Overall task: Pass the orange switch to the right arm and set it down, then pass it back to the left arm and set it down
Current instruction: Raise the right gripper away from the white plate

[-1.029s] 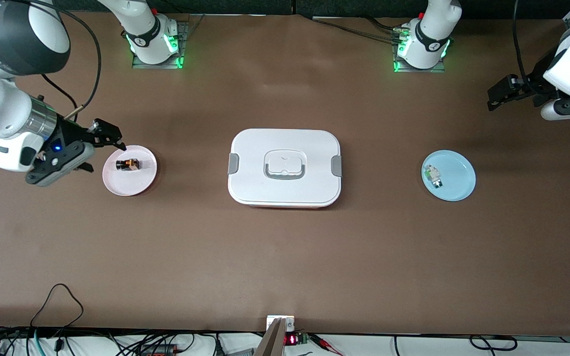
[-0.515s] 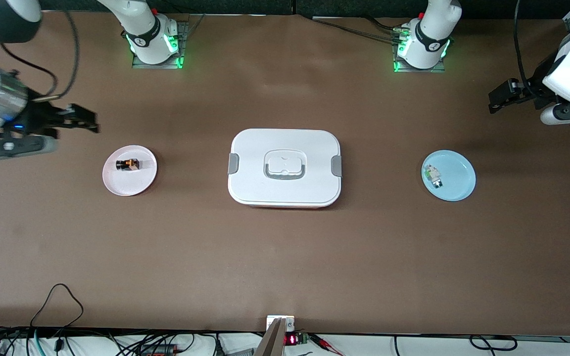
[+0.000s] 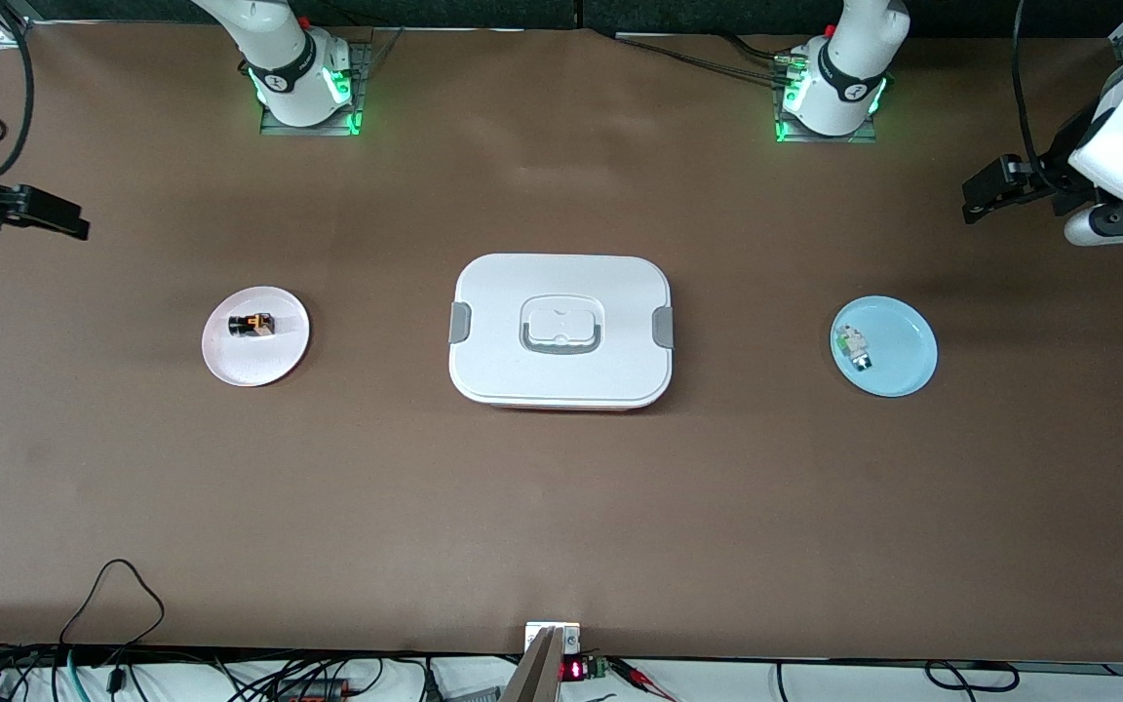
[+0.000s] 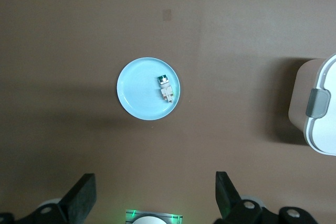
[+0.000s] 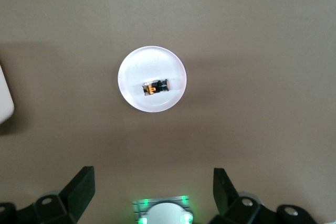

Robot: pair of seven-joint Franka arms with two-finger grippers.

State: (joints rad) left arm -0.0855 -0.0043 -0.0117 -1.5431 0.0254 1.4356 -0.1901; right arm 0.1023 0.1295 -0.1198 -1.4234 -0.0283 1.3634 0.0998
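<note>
In the front view, the right gripper (image 3: 59,222) is now at the upper left edge of the frame, high over the bare table (image 3: 561,507) at the right arm's end. One second ago it hung just beside the pink plate (image 3: 255,363); since then it has pulled up and away, and most of its arm has left the frame. Its jaws stand wide apart and hold nothing, as the right wrist view shows with its two fingers (image 5: 79,190) far from each other. The left gripper (image 3: 990,190), at the upper right of the frame, has hardly moved; it waits in the air over the table at the left arm's end, also wide and empty.

In the lower part of the frame the table is brown and bare, with cables (image 3: 113,595) along the bottom edge. In the middle of the frame stands the box (image 3: 561,375), white, with its lid on and grey latches at both short sides. It stands between the two plates.

The orange switch (image 3: 251,324) lies on the pink plate at the middle left of the frame, on the half of the plate farther from the camera. The blue plate (image 3: 903,375) at the middle right carries a small white-and-green component (image 3: 852,348) near its rim toward the box.

The two arm bases (image 3: 303,88) glow green at the top of the frame.
</note>
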